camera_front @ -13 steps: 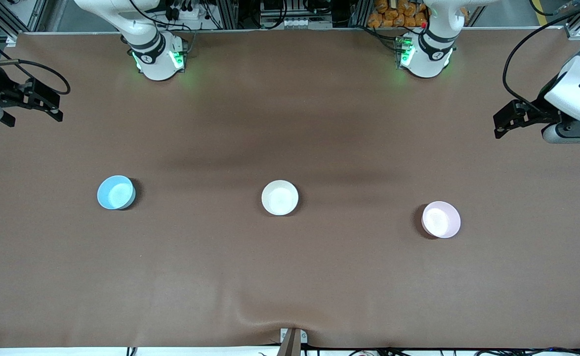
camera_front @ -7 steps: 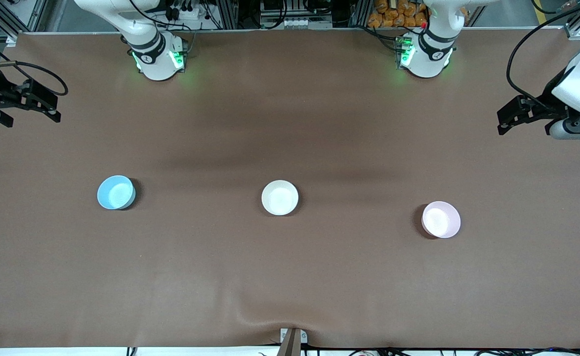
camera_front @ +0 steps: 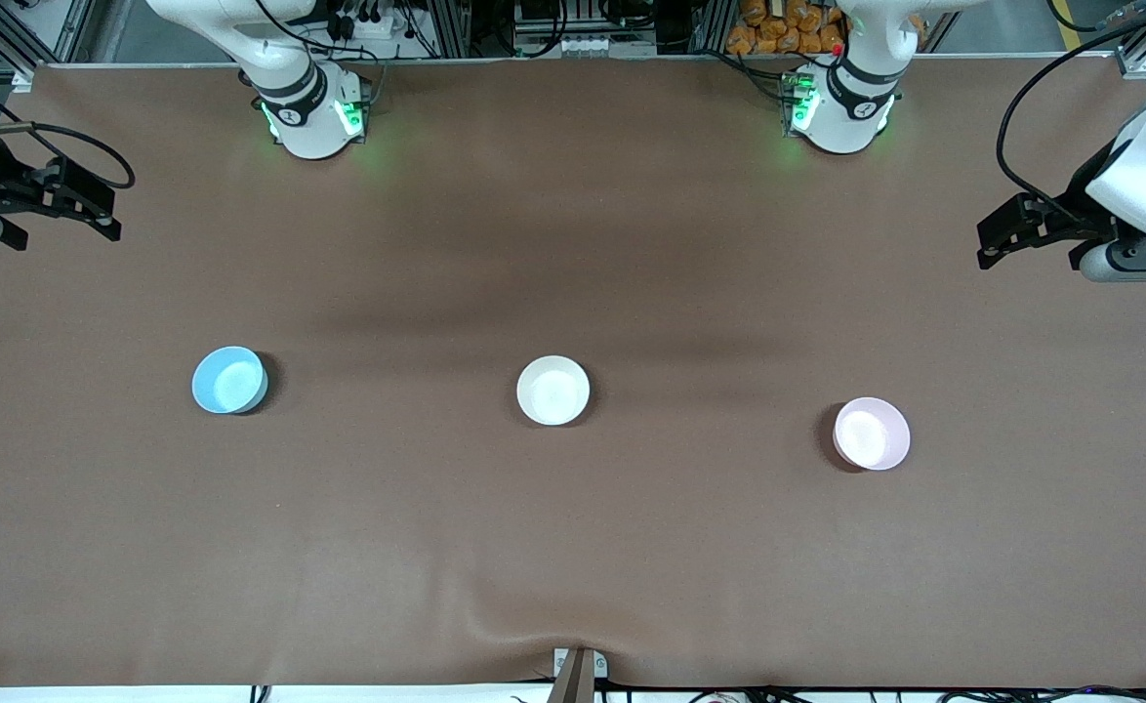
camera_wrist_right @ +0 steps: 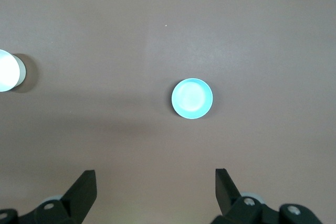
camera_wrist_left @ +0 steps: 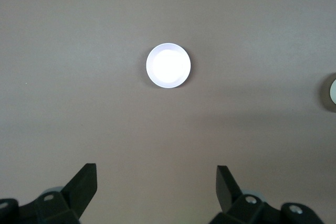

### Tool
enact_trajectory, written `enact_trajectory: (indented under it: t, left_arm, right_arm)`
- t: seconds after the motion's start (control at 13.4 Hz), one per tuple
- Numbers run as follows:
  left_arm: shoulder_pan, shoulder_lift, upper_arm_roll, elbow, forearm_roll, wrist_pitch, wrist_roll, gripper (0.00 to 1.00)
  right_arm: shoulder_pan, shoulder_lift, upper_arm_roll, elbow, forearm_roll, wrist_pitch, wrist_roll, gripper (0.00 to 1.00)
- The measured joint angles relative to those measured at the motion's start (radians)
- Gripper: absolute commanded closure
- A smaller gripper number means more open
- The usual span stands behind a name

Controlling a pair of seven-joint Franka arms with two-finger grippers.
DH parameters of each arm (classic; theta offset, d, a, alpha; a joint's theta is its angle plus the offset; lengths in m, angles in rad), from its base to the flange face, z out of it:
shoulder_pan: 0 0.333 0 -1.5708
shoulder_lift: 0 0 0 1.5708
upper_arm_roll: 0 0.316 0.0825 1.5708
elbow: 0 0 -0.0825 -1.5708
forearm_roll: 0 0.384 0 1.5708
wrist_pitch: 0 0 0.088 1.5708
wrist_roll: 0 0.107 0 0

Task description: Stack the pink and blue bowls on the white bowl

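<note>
**Three bowls apart on the desk, both arms up high**

I'm looking at three bowls sitting upright in a rough row across the brown desk (camera_front: 573, 537), none touching another. The white bowl (camera_front: 553, 391) is sitting mid-desk. The blue bowl (camera_front: 228, 380) is resting well apart from it toward the right arm's end, and the pink bowl (camera_front: 871, 434) is lying well apart toward the left arm's end — a little nearer the front camera than the other two.

I'm holding the left gripper (camera_front: 989, 250) up over the left arm's end of the desk, jaws spread wide and carrying nothing; its wrist view is looking down on the pink bowl. The right gripper (camera_front: 104, 223) is hanging over the right arm's end — jaws likewise wide apart and empty, its wrist camera framing the blue bowl.
</note>
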Motion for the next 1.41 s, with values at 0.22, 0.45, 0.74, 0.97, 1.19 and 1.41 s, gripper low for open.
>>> enact_trajectory:
  t: [0.22,0.45,0.74,0.97,1.19,1.41]
  left_arm:
    - [0.002,0.000,0.001,0.000,0.000,0.000,0.000,0.00]
    - [0.003,0.000,0.002,0.000,0.000,0.000,0.000,0.00]
    - [0.014,0.000,0.003,0.000,0.000,0.000,0.000,0.00]
    - [0.017,0.000,0.004,0.001,0.000,0.000,0.001,0.00]
    - [0.017,0.000,0.004,0.001,0.000,0.000,0.001,0.00]
    - [0.017,0.000,0.004,0.002,0.000,0.000,0.001,0.00]
  right_arm:
    - [-0.001,0.003,-0.003,0.000,0.000,-0.001,0.000,0.00]
    - [-0.001,0.004,-0.005,0.000,0.000,-0.001,0.000,0.00]
    - [-0.001,0.005,-0.008,0.000,0.000,-0.001,0.000,0.00]
    - [-0.001,0.006,-0.009,0.000,0.000,-0.003,0.000,0.00]
    - [-0.001,0.007,-0.012,0.000,0.000,-0.003,0.000,0.00]
    - [-0.001,0.008,-0.013,0.000,0.000,-0.003,0.000,0.00]
